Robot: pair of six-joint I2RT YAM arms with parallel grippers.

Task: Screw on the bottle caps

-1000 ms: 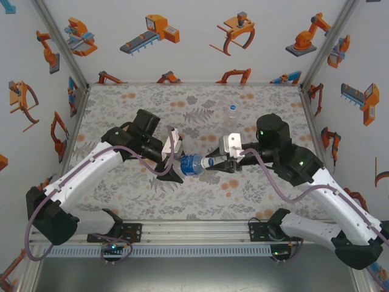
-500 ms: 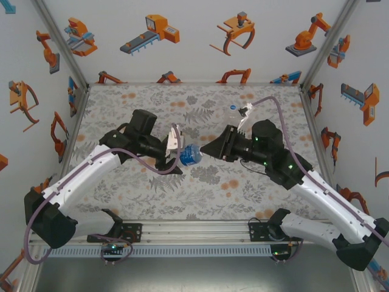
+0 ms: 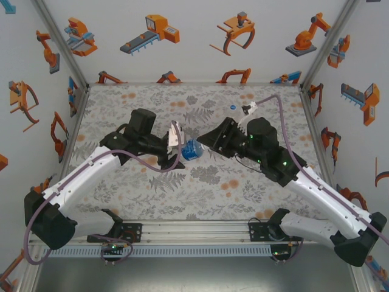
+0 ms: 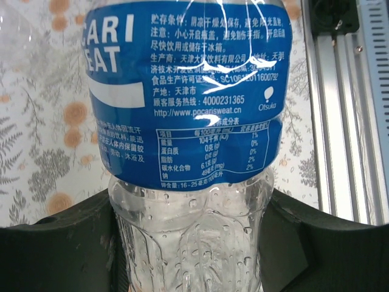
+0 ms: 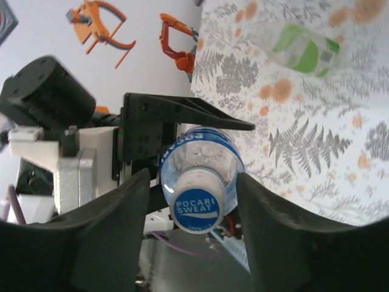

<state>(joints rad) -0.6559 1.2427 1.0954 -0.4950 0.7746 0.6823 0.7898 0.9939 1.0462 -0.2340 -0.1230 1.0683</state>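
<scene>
1. the left gripper [image 3: 180, 149] is clamped on the blue-label bottle [image 4: 188, 115]. its dark fingers [image 4: 55, 243] press into the clear body just below the label, and the bottle lies sideways with its neck toward the right arm.
2. the cap [image 5: 196, 208] sits on that bottle's neck. the right gripper [image 5: 193, 182] stands spread to either side of it with a gap at each finger, so it pinches nothing.
3. i judge the step in hand to be closing on the cap and twisting it tight. how far it is already threaded, i cannot tell.
4. to do it well, line the wrist up with the bottle's long axis, so the cap sits midway between the fingers. close on the cap's side wall alone, clear of the bottle's shoulder behind it, then roll without pushing sideways.
5. the left hold must stop the bottle spinning, but the wall looks thin and would likely dent or slip if squeezed harder.
6. the body is clear, ribbed plastic beaded with droplets, and its label is glossy blue film. the cap is a small round piece, pale at the sides with a blue printed top.
7. the green-label bottle [image 5: 298, 48] is well apart from the blue-label bottle, on the floral table cover [image 5: 316, 152]. it is too blurred to show a cap.
</scene>
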